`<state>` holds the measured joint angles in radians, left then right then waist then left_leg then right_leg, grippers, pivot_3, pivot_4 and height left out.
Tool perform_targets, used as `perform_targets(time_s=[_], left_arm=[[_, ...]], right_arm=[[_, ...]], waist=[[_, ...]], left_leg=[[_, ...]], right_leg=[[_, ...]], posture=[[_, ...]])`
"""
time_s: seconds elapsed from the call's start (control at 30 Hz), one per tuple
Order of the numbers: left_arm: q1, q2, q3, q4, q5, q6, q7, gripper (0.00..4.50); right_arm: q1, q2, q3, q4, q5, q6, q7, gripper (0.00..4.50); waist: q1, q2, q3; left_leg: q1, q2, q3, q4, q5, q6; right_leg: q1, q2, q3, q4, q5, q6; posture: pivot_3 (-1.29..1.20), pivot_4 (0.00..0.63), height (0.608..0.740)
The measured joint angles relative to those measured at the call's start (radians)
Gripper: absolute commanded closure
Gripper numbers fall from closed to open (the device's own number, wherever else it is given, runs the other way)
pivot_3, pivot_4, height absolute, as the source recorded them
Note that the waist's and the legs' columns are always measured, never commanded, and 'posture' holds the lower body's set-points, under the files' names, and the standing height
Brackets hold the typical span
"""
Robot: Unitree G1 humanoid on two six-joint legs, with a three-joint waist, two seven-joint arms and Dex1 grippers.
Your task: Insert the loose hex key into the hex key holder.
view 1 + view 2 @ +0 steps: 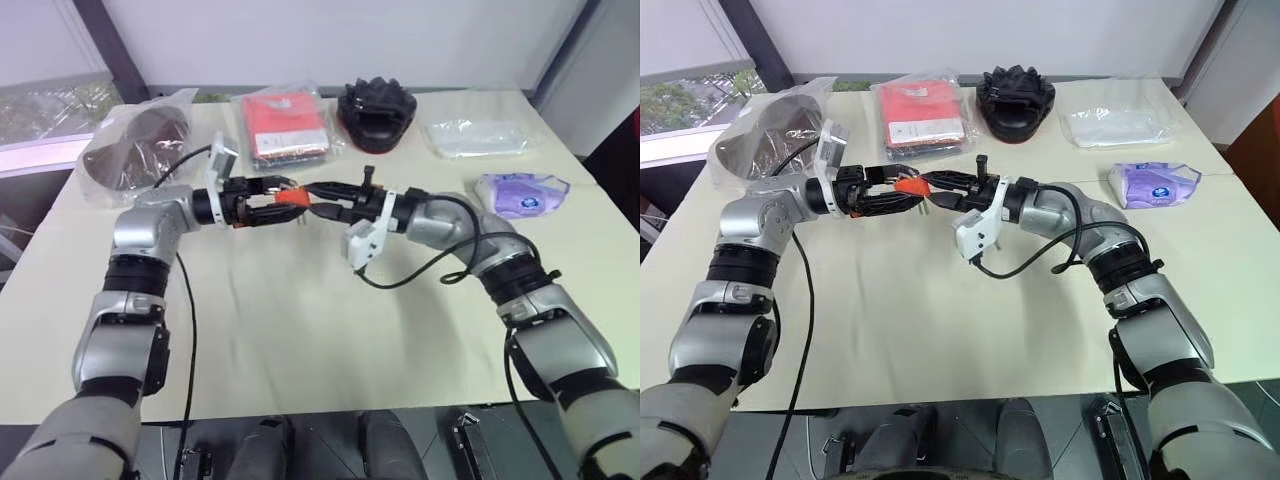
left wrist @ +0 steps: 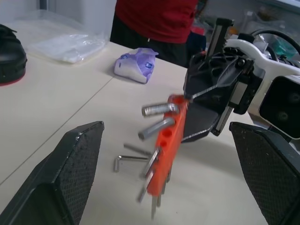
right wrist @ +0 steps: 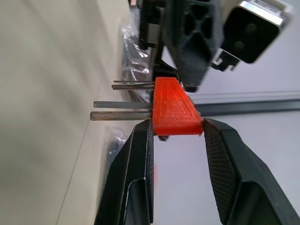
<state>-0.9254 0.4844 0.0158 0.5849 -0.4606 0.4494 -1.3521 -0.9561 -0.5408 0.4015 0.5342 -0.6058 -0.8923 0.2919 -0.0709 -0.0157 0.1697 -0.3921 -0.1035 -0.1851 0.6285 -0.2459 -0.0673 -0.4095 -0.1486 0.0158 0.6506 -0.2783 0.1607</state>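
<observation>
My right gripper (image 3: 177,129) is shut on one end of the orange hex key holder (image 3: 173,110) and holds it above the table, pointing left. Several grey keys stick out of the holder (image 2: 166,150). My left gripper (image 1: 272,200) faces it from the other side, its jaws wide open with the holder (image 1: 290,196) between or just ahead of the fingertips (image 2: 70,173), not touching. The loose hex key (image 2: 127,158), a thin L-shaped rod, lies on the table below the holder.
Along the far edge of the cream table (image 1: 300,330) lie a bagged dark object (image 1: 140,145), a red packet (image 1: 285,125), a black item (image 1: 377,110) and a clear bag (image 1: 470,137). A purple pack (image 1: 520,192) lies at the right. A person in red (image 2: 154,18) stands beyond the table.
</observation>
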Motion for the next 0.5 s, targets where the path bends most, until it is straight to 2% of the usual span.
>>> perform_targets(time_s=[0.43,0.5], left_arm=[[-0.032,-0.031,0.012,0.043,-0.003,0.006,0.002,0.00],[-0.033,-0.031,0.012,0.044,-0.003,0.006,0.001,0.42]], right_arm=[[0.026,0.025,-0.019,-0.031,0.011,0.058,-0.019,3.55],[0.029,0.025,-0.019,-0.031,0.011,0.058,-0.019,3.55]], waist=[[-0.001,0.000,0.000],[-0.001,0.000,0.000]], left_leg=[[0.000,0.000,0.000,0.000,0.000,0.000],[0.000,0.000,0.000,0.000,0.000,0.000]], right_leg=[[0.000,0.000,0.000,0.000,0.000,0.000],[0.000,0.000,0.000,0.000,0.000,0.000]], posture=[[0.00,0.150,0.740],[0.00,0.150,0.740]])
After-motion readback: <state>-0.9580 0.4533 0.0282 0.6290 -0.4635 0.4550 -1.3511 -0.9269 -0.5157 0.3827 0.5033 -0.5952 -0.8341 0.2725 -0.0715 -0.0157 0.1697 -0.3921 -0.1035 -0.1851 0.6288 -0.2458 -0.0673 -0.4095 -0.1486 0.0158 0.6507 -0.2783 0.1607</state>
